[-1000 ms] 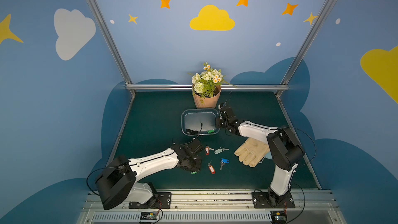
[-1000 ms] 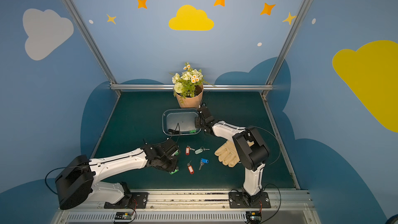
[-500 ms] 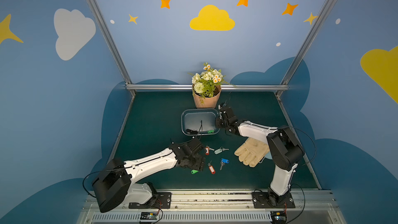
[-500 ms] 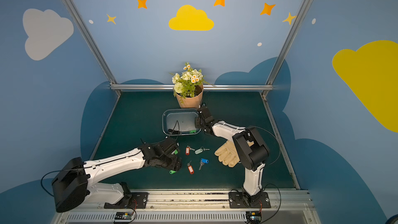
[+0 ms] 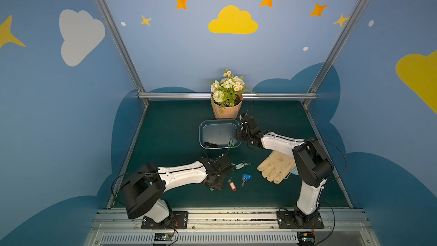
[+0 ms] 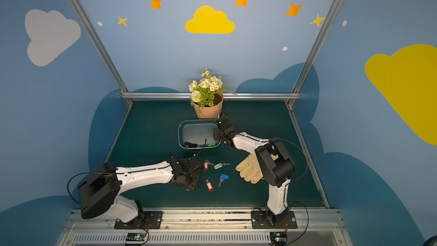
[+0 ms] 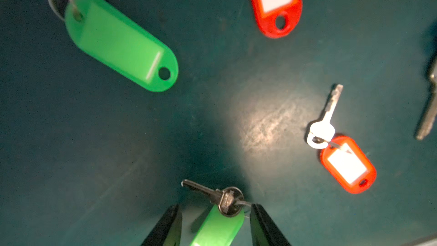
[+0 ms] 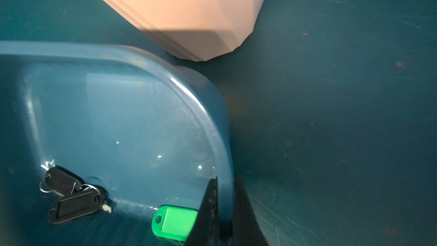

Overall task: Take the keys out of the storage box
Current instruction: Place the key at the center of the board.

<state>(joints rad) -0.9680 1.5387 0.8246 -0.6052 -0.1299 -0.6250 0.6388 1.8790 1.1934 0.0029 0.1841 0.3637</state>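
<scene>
At back centre of table (image 5: 170, 138), flower pot (image 5: 227, 112); box (image 5: 218, 121) just before it. Inside box, along front wall, some keys (image 8: 75, 197). On table before box, other keys (image 6: 218, 164). Right of them, glove (image 5: 275, 168).

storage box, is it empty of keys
No, black-tagged keys and a green tag lie inside the storage box in the right wrist view.

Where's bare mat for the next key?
Bare: the dark green mat left of the translucent blue storage box, and the back right corner beyond the peach flower pot. Crowded: in front of the box, beside the tan work glove, where tagged keys lie scattered.
</scene>
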